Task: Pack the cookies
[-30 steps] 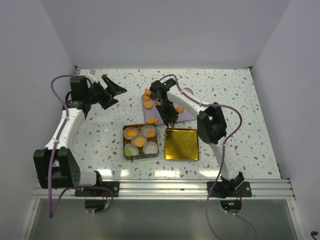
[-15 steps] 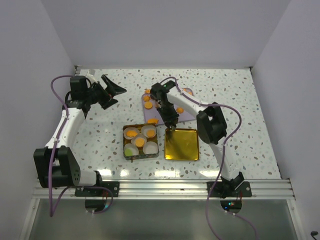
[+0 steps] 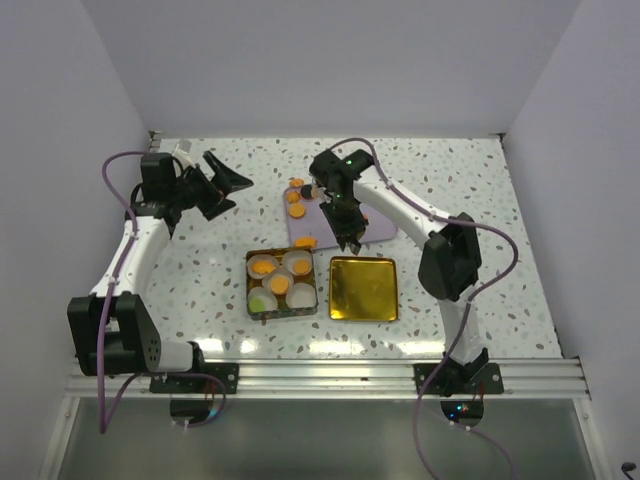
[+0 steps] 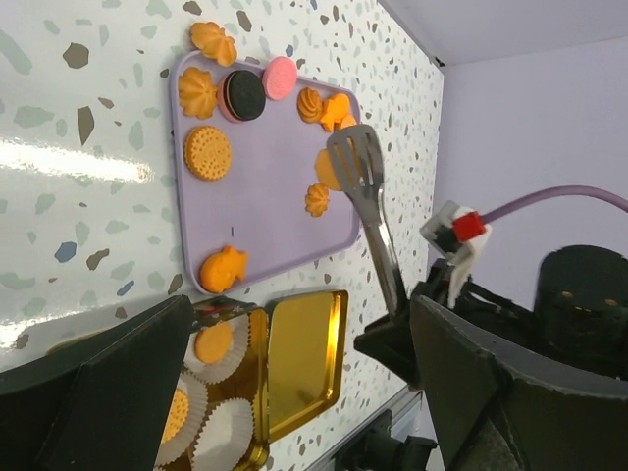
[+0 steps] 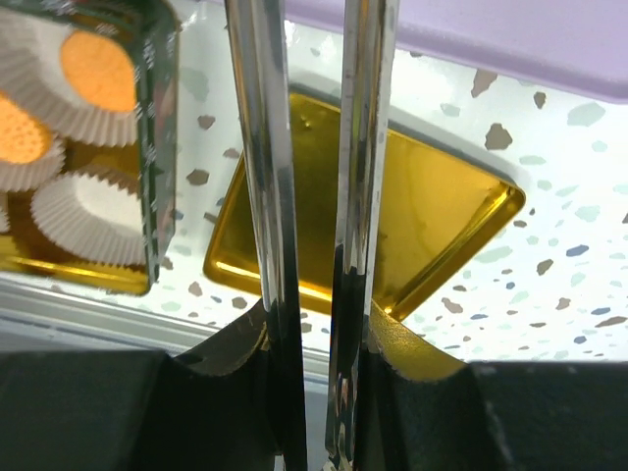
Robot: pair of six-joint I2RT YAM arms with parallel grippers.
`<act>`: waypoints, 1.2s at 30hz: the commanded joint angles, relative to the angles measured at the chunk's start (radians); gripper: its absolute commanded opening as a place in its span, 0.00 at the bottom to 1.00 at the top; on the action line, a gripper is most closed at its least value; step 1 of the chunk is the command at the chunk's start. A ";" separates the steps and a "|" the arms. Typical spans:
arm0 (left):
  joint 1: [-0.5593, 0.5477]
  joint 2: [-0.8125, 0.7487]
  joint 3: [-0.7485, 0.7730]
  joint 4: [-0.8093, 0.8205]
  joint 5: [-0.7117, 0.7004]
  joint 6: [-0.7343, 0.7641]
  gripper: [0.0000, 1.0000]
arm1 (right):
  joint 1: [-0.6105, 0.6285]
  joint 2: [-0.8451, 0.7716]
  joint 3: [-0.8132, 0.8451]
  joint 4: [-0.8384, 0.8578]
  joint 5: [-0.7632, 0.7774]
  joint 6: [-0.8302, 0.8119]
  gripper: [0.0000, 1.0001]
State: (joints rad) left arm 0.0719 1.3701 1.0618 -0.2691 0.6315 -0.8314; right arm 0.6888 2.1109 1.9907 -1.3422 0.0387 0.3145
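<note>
Squeezing evenly matters most here: your right gripper [image 3: 348, 228] is clamped on the steel tongs [image 4: 368, 211], whose arms stand close together. Their head hovers above the purple tray [image 4: 265, 216], with an orange cookie [image 4: 324, 169] showing behind it; whether it is actually pinched I cannot tell. Lift straight before swinging toward the tin [image 3: 248, 285]. The other cookies [image 4: 208, 152] lie across the tray, beyond the tongs' head. Your left gripper [image 3: 228, 192] hangs wide apart, well left.

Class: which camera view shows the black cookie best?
Left wrist: the black cookie sits plainly on the purple tray, beside the pink cookie. Top view leaves it tiny; right wrist misses it.
</note>
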 commanded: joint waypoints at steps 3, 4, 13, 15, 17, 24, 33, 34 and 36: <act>0.009 -0.040 -0.020 0.025 -0.007 0.020 0.98 | 0.008 -0.160 -0.029 -0.164 -0.036 0.015 0.22; 0.009 -0.040 -0.022 0.027 -0.007 0.018 0.98 | 0.012 -0.181 -0.036 -0.158 -0.036 0.015 0.21; 0.003 -0.043 -0.043 0.030 -0.007 0.008 0.98 | 0.100 -0.419 -0.237 -0.029 -0.160 0.040 0.18; 0.002 -0.042 -0.046 0.031 -0.007 0.008 0.98 | 0.135 -0.483 -0.332 0.023 -0.174 0.055 0.17; -0.006 -0.040 -0.048 0.031 -0.007 0.006 0.98 | 0.159 -0.523 -0.436 0.057 -0.194 0.070 0.15; -0.037 -0.029 -0.045 0.033 -0.019 0.002 0.98 | 0.262 -0.681 -0.668 0.178 -0.243 0.129 0.13; -0.055 -0.016 -0.046 0.041 -0.029 -0.002 0.98 | 0.409 -0.667 -0.780 0.199 -0.212 0.109 0.13; -0.055 -0.014 -0.046 0.041 -0.027 0.000 0.98 | 0.417 -0.657 -0.779 0.198 -0.206 0.109 0.13; -0.055 -0.016 -0.045 0.039 -0.027 0.000 0.97 | 0.426 -0.634 -0.773 0.207 -0.198 0.109 0.12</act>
State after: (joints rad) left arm 0.0227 1.3590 1.0164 -0.2703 0.6052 -0.8276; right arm 1.1038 1.4555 1.2125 -1.1759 -0.1764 0.4252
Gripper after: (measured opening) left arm 0.978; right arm 0.288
